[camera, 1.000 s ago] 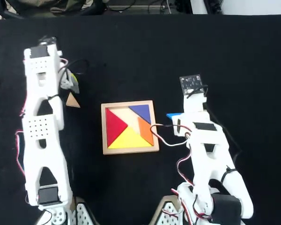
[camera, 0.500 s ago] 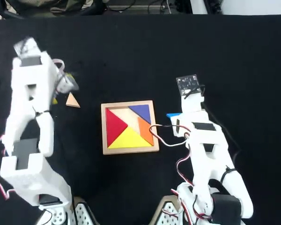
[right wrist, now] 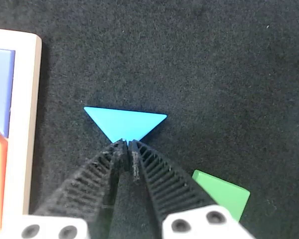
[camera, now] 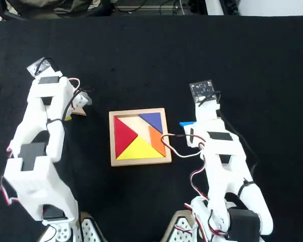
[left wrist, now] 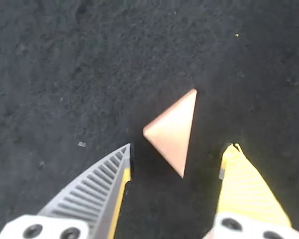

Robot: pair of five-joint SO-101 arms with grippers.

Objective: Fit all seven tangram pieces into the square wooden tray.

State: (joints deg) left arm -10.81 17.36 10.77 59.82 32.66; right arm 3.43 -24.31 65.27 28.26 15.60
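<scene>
We see the left gripper (left wrist: 179, 146) wide open astride the tan triangle (left wrist: 173, 132). The right gripper (right wrist: 126, 143), closed, touches the blue triangle (right wrist: 125, 122) at one corner.

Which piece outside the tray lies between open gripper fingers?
The pale tan triangle, between the open fingers of the left gripper. The blue triangle and green piece lie by the shut right gripper.
</scene>
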